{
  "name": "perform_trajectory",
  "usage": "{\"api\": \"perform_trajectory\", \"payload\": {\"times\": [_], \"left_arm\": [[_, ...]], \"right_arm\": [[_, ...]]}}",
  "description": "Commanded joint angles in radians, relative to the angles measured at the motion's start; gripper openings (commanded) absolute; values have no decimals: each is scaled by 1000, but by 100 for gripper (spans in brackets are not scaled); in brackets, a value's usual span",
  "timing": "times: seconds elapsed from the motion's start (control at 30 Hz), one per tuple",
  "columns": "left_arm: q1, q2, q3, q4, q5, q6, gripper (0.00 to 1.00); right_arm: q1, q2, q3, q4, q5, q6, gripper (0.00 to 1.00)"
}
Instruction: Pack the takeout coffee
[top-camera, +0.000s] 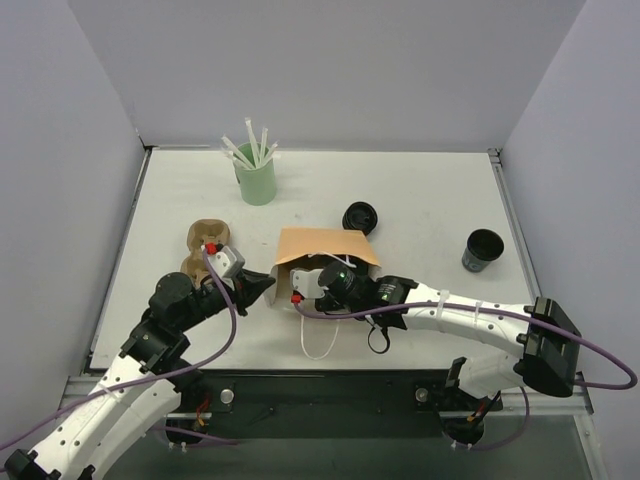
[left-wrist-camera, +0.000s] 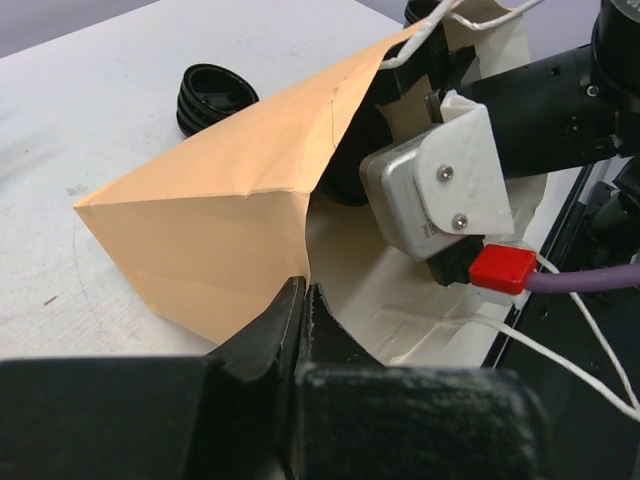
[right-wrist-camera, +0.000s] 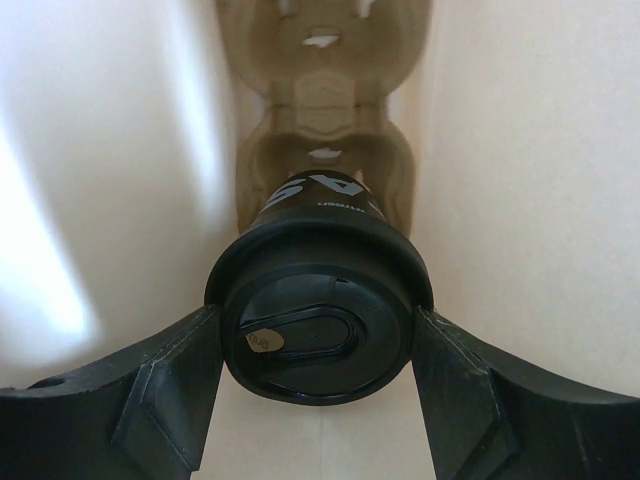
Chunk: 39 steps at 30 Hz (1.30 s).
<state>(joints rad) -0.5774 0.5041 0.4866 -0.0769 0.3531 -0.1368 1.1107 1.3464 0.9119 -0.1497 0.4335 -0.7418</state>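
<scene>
The brown paper bag (top-camera: 322, 246) lies on its side with its mouth toward me. My left gripper (top-camera: 268, 284) is shut on the bag's left mouth edge; in the left wrist view the fingers (left-wrist-camera: 303, 302) pinch the paper (left-wrist-camera: 220, 210). My right gripper (right-wrist-camera: 318, 345) reaches inside the bag and is shut on the takeout coffee (right-wrist-camera: 318, 300), a black cup with its lid on, one finger on each side of the lid. The cup is hidden in the top view; only the right wrist (top-camera: 345, 284) shows at the bag's mouth. A brown pulp carrier (right-wrist-camera: 322, 130) shows at the bag's far end.
A mint-green cup of white straws (top-camera: 256, 181) stands at the back. A brown pulp carrier (top-camera: 205, 244) lies left of the bag. Black lids (top-camera: 360, 217) sit behind the bag. An open black cup (top-camera: 484, 250) stands at the right. The bag's white handle (top-camera: 320, 340) trails near.
</scene>
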Motion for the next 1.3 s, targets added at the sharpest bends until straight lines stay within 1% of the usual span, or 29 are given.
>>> {"api": "perform_trajectory", "payload": {"times": [0.0, 0.07, 0.13, 0.2, 0.33, 0.47, 0.77, 1.03, 1.2, 1.27], "left_arm": [[-6, 1, -3, 126, 73, -23, 0], [-6, -6, -5, 146, 73, -53, 0], [-6, -13, -6, 157, 79, -82, 0], [-6, -21, -2, 146, 83, -105, 0], [-6, -55, -12, 109, 93, -124, 0], [-6, -102, -51, 111, 93, -129, 0], [-6, -62, -51, 104, 87, -81, 0], [-4, -67, -59, 117, 92, -81, 0], [-6, -98, -66, 100, 69, -96, 0], [-6, -98, -65, 94, 64, -98, 0]], "right_arm": [[-20, -1, 15, 81, 44, -21, 50], [-20, 13, 12, 93, 33, -18, 50], [-20, 16, -11, 131, 56, -28, 50], [-18, 14, -33, 186, 76, -48, 50], [-20, 2, -56, 217, 76, -54, 50], [-18, 7, -80, 248, 71, -47, 50], [-9, 53, -99, 320, 73, -39, 50], [-18, 71, -126, 397, 70, -4, 50], [-18, 60, -120, 412, 86, 33, 50], [-9, 59, -88, 383, 105, 50, 50]]}}
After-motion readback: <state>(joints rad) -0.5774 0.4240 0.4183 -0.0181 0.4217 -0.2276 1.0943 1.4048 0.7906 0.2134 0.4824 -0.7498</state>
